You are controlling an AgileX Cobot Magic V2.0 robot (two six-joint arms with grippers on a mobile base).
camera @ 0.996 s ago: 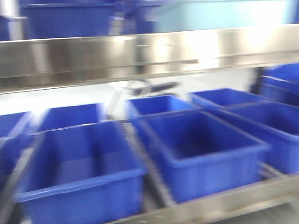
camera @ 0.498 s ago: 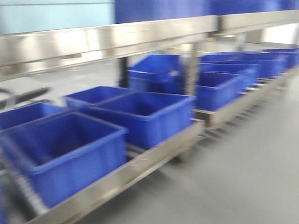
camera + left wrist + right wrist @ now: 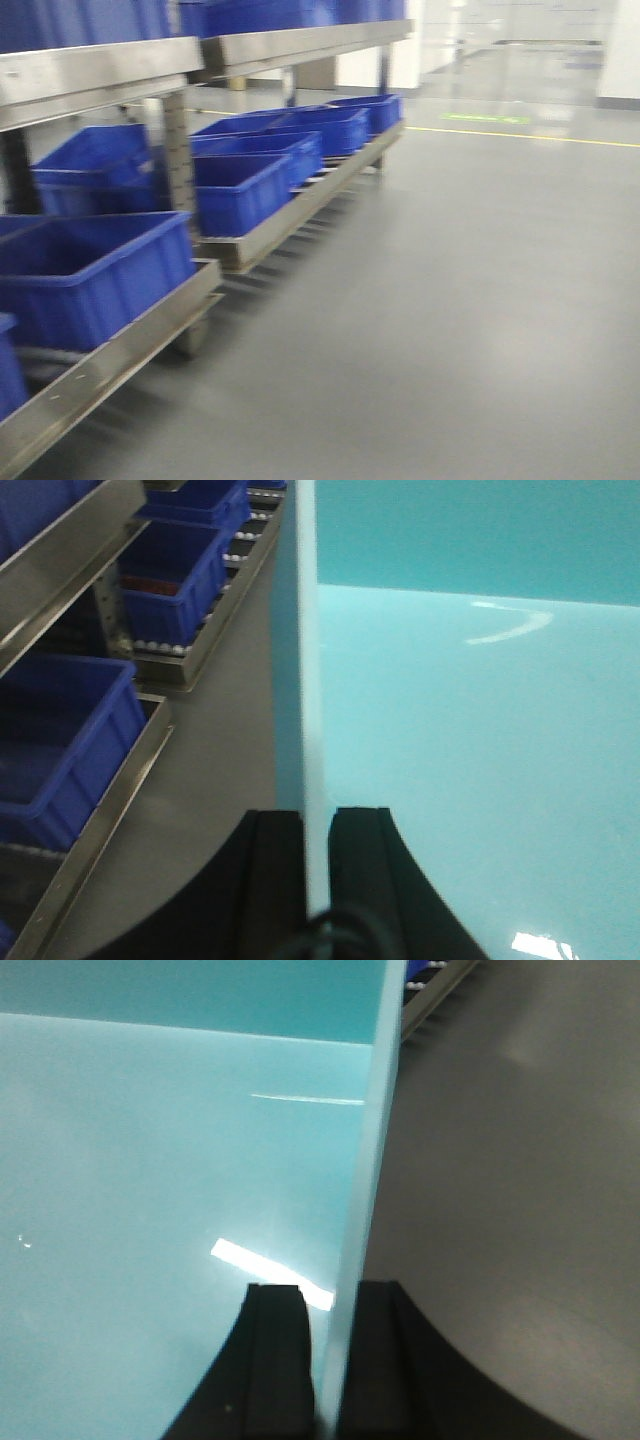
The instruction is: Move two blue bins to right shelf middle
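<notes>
L claw (image 3: 318, 825): its 2 black fingers (image 3: 272, 880) pinch 1 side wall of the pale blue bin (image 3: 480, 730). The bin's inside is just R of this claw. R claw (image 3: 335, 1305): pinches the other side wall, w/ the bin's inside (image 3: 150, 1160) on its L. Can't tell if 2 bins sit 1 inside the other. Grey floor (image 3: 220, 730) lies L of the L claw. Farther L, a steel rack (image 3: 110, 780) holds dark blue bins (image 3: 60, 740). Front cam, far ahead: a yellow line (image 3: 520, 137).
</notes>
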